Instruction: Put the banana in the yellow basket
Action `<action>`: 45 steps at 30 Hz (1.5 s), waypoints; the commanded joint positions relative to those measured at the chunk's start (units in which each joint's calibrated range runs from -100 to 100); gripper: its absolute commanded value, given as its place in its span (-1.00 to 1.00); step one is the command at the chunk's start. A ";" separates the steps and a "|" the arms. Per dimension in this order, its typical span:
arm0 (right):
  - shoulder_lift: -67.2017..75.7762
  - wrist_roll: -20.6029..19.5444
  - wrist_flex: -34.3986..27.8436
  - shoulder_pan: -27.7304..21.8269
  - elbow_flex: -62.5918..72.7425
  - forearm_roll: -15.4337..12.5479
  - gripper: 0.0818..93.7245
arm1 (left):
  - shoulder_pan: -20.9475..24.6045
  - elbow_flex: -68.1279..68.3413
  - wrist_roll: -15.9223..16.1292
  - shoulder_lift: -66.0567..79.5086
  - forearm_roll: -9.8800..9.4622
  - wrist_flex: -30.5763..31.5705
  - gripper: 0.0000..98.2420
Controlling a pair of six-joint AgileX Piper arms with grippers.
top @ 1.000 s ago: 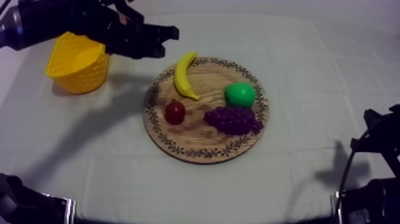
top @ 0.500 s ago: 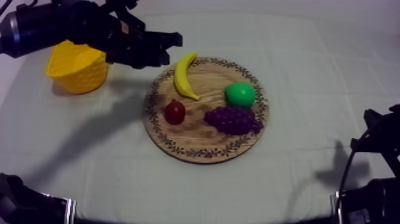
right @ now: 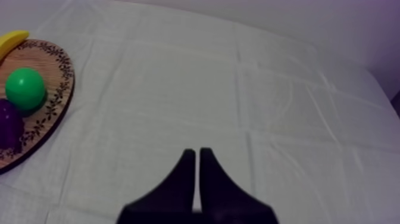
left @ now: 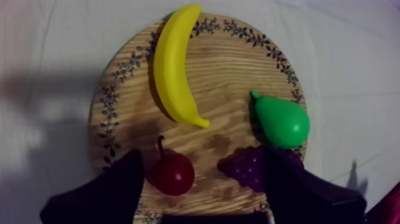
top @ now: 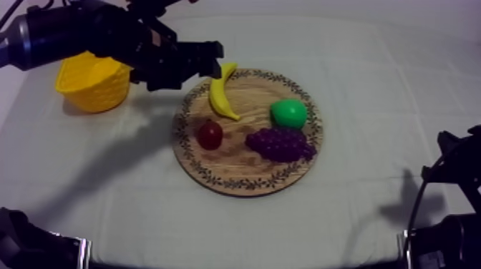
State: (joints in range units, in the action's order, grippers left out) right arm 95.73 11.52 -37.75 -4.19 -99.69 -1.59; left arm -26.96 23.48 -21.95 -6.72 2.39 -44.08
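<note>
Your left gripper is hanging above the round wooden board. Its 2 black fingers are standing wide apart, holding nothing and touching nothing. The small red fruit and the bunch of grapes are lying side by side on the board. Just beyond the grapes, the pear is resting near the patterned rim. Close by the gripper, the banana is lying on the board untouched, its far end reaching past the rim.

From above, you are seeing this gripper poised just beside that far end. The yellow basket is sitting on the cloth under the arm, apart from the board.

Your right gripper is resting over bare cloth beside the board. Its 2 fingers are lying together as a narrow wedge, gripping nothing.
</note>
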 commanded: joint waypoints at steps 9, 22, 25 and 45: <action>0.02 -0.02 0.01 -0.02 0.03 0.00 -0.99 | 1.10 -3.18 0.84 -6.30 1.53 -1.68 0.50; 0.02 -0.02 0.01 -0.02 0.03 0.00 -0.99 | 2.08 -26.65 -1.06 -25.28 -0.03 -17.65 0.49; 0.02 -0.02 0.01 -0.02 0.03 0.00 -0.99 | 2.05 -34.44 -2.30 -30.24 -1.14 -23.90 0.49; 0.02 -0.02 0.01 -0.02 0.03 0.00 -0.99 | 2.22 -55.01 -4.40 -45.93 -4.37 -44.99 0.36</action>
State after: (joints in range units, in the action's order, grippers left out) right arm 95.73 11.49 -37.78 -4.19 -99.69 -1.59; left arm -24.77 -31.52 -26.52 -52.51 -1.96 -88.66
